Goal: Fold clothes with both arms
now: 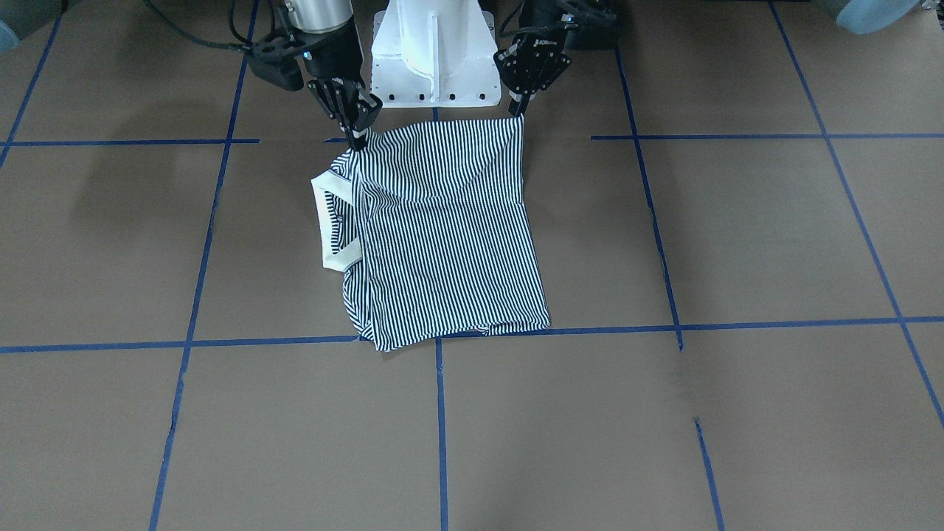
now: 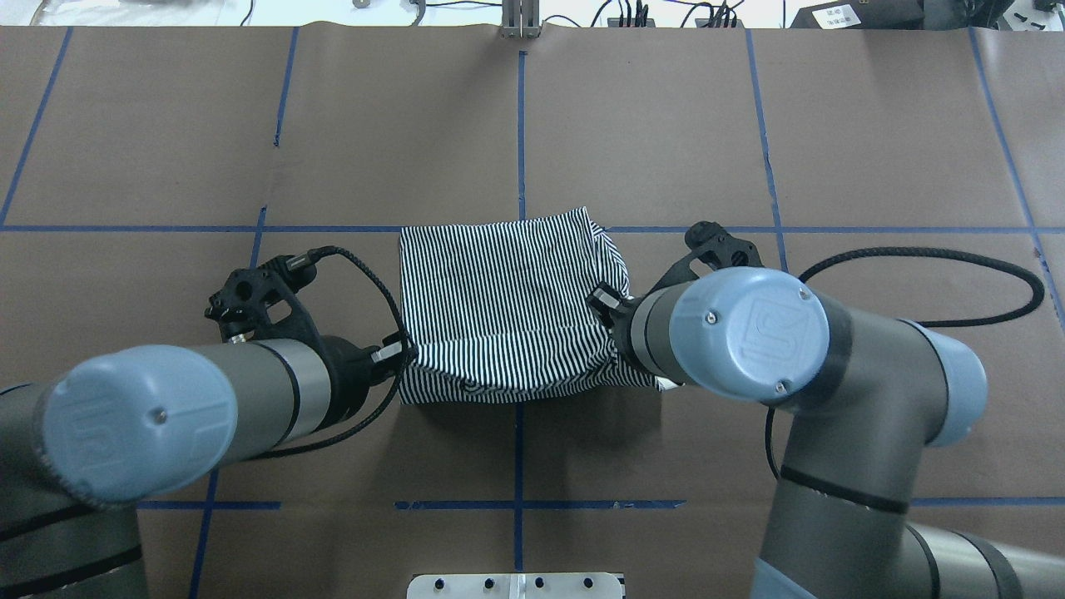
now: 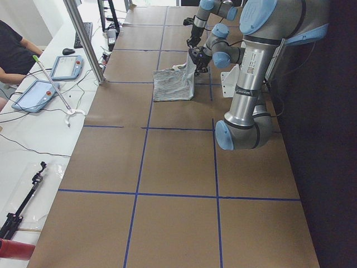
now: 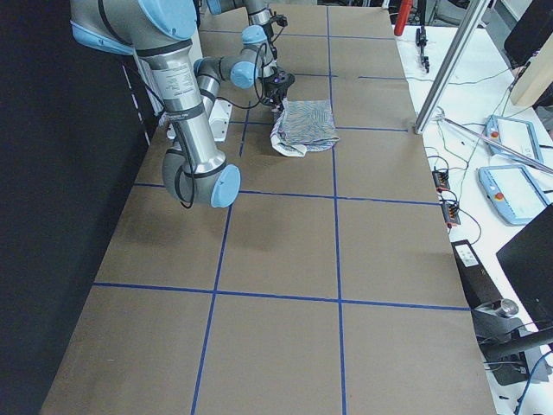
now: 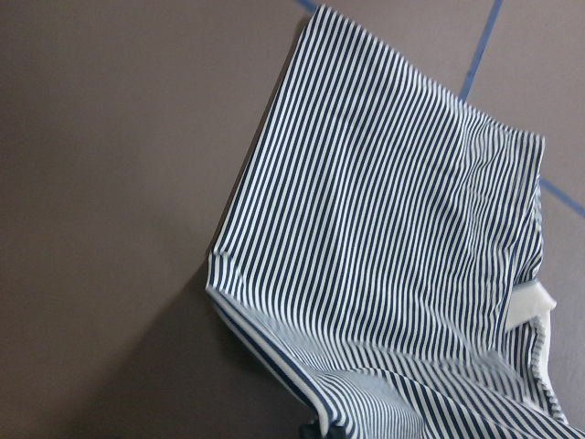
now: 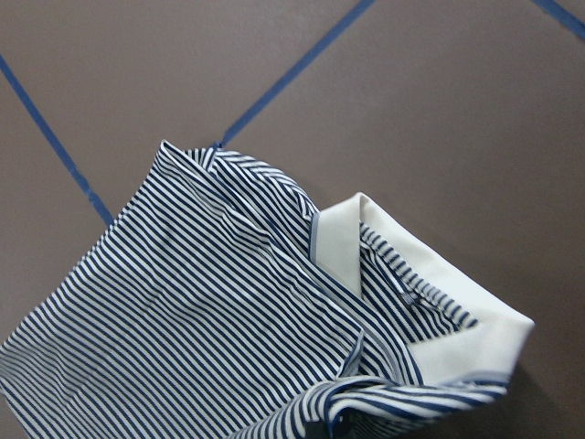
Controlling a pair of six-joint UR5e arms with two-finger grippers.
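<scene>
The navy-and-white striped polo shirt (image 1: 442, 236) lies folded on the brown table, its cream collar (image 1: 322, 214) toward my right side. The shirt's edge nearest the robot base is lifted off the table. My left gripper (image 1: 519, 110) is shut on one corner of that edge. My right gripper (image 1: 359, 138) is shut on the other corner, beside the collar. In the overhead view the shirt (image 2: 499, 308) hangs between both wrists, and the left gripper (image 2: 401, 353) shows at its corner and the right one at the other. The right wrist view shows the collar (image 6: 439, 311) close up.
The white pedestal base (image 1: 435, 51) stands just behind the two grippers. Blue tape lines (image 1: 441, 413) divide the table into squares. In the exterior left view, a person (image 3: 14, 53) sits at a side bench with tablets (image 3: 64, 67) past a metal post (image 3: 83, 39).
</scene>
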